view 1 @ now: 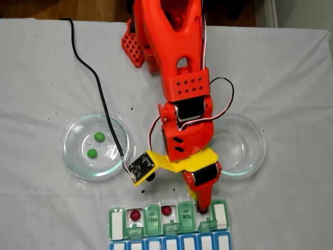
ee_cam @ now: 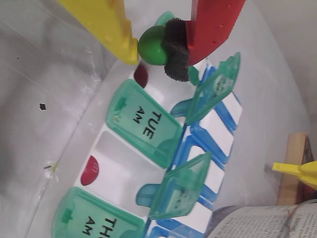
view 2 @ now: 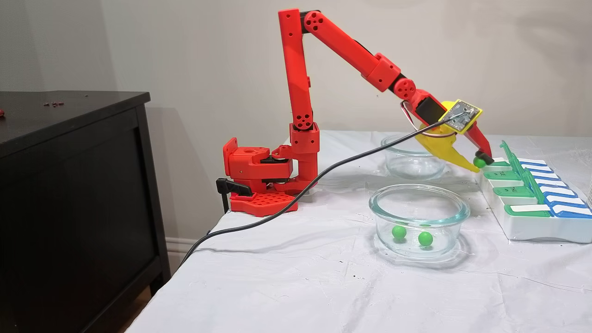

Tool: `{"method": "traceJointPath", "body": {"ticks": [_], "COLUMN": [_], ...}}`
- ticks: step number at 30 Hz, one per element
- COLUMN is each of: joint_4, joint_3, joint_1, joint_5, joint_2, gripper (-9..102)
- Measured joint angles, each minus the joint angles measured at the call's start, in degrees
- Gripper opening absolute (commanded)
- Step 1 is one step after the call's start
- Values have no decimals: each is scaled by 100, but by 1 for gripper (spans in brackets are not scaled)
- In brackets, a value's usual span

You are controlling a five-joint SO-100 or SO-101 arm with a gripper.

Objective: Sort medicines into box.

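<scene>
White, slightly wrinkled cloth covers the desk (view 2: 286, 277), and we take the box (view 2: 541, 226) at its edge as our landmark. We see it as a rectangular organizer of white plastic, with translucent green lids (ee_cam: 146, 121) printed TUE AM and THU AM and a blue-lidded row behind them; several green lids stand flipped up.

Right over one open compartment of the box hangs the pincer (ee_cam: 153, 44), one finger yellow plastic, the other red with a black foam pad. We see it pinching a glossy green ball (ee_cam: 152, 45) between the yellow tip and the pad.

Inside the box, two open compartments each hold a dark red ball (view 1: 135, 214), the second (view 1: 166, 210) lying on the other side of the closed THU lid. In the wrist view another dark red ball (ee_cam: 141, 74) lies in the compartment beneath the pincer.

Near the box sits a round clear glass dish (view 1: 95, 146) with two green balls (view 1: 99, 136) on its smooth floor. A second glass dish (view 1: 244, 146) stands on the arm's other side, also near the box. A black cable (view 2: 296, 194) trails across the cloth to the wrist camera board.
</scene>
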Motion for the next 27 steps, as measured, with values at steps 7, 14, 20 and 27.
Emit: {"method": "traceJointPath", "body": {"ticks": [7, 14, 20, 27], "joint_4": [-343, -800, -870, -1081], "joint_3": [26, 123, 123, 123], "joint_1": [44, -35, -35, -35], "joint_5": [0, -70, -70, -70], "joint_2": [79, -97, -343, -589], "gripper": [0, 0, 0, 0]}}
